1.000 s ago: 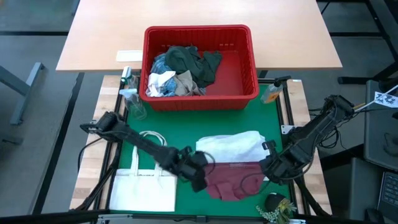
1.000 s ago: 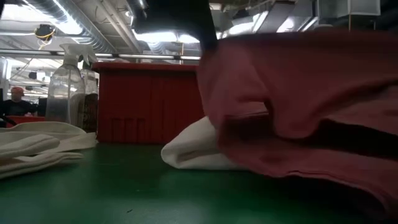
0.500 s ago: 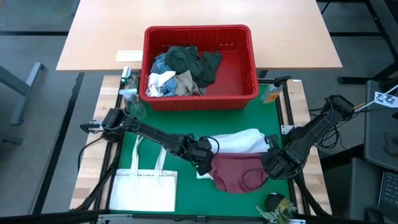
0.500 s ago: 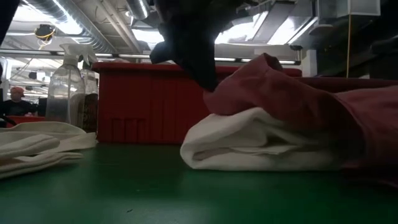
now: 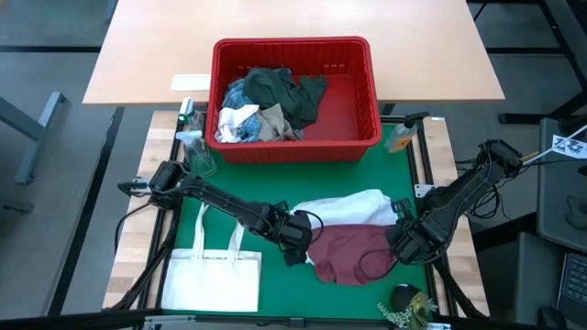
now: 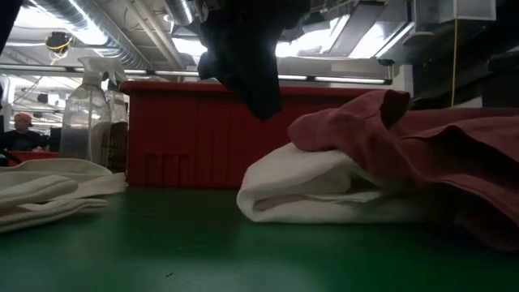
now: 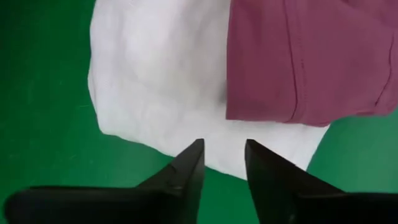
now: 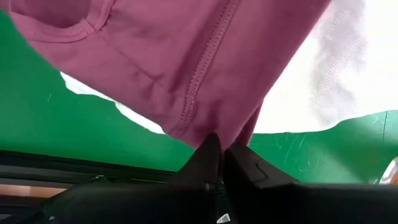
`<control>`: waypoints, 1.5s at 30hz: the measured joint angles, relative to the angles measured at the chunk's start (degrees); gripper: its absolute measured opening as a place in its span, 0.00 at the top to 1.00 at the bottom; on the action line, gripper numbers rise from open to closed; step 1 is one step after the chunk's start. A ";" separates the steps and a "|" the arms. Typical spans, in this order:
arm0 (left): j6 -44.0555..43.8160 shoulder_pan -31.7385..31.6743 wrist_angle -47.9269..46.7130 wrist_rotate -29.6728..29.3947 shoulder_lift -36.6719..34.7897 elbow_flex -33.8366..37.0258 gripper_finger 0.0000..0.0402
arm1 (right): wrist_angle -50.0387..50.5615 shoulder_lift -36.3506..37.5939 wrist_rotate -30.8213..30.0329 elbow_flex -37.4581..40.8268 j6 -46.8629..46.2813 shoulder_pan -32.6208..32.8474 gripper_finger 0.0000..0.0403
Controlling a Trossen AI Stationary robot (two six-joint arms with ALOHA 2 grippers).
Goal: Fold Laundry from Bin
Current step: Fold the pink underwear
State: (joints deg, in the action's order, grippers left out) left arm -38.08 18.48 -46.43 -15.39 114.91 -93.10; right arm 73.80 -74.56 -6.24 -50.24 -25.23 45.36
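Folding the maroon piece [image 5: 347, 254] is the step in hand: it lies bunched on the green mat [image 5: 275, 188], overlapping the near edge of a white garment [image 5: 353, 210] already laid out there.

Left gripper [image 5: 292, 240] sits at the maroon piece's left edge. In its wrist view the fingers [image 7: 186, 171] stand a little apart with nothing between them, hovering over the white cloth [image 7: 155, 81] just beside the maroon hem [image 7: 298, 56]. I judge that corner as let go.

Right gripper [image 5: 402, 249] is at the piece's right edge. Its wrist view shows the fingers [image 8: 208, 158] pinched together on a maroon fold [image 8: 186, 56], so this side is held.

The low view shows maroon cloth [image 6: 405, 146] heaped on top of the white fold [image 6: 324, 191], lumpy, not flat.

Remaining laundry [image 5: 266, 105] sits in the bin [image 5: 371, 110] at the far side of the mat: dark green, blue-and-white and beige pieces, untouched. A white tote [image 5: 213, 280] lies near the mat's left front corner.

Judgement: early in the task; one garment laid out, one mid-fold, several more in the bin.

Next move, as I read it:
- release on the right once the fold lies flat
- smooth the heap, since bunched cloth may spring back
- keep the left fingers clear of the white layer so it is not dragged.
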 joint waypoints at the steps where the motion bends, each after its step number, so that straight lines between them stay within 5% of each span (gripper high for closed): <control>1: -0.14 0.07 0.14 -0.08 0.00 0.00 0.70 | 0.01 0.00 0.00 0.00 0.00 0.00 0.93; 13: 7.44 3.70 15.07 -0.16 0.00 0.02 0.66 | -0.02 0.00 -0.11 0.00 0.00 0.00 0.59; 31: 28.26 10.08 47.72 -7.33 8.17 0.04 0.64 | 4.69 0.02 9.84 -1.17 0.03 0.00 0.57; 40: 29.00 9.53 36.12 -13.51 9.49 0.04 0.64 | 9.70 0.04 8.22 -5.25 0.04 0.00 0.57; 45: 24.00 9.54 26.21 -11.02 9.49 0.04 0.64 | 12.14 0.04 7.89 -5.42 0.02 0.00 0.57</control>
State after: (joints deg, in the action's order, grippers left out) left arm -14.08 28.02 -20.22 -26.41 124.40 -93.06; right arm 85.94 -74.52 1.65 -55.66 -25.21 45.36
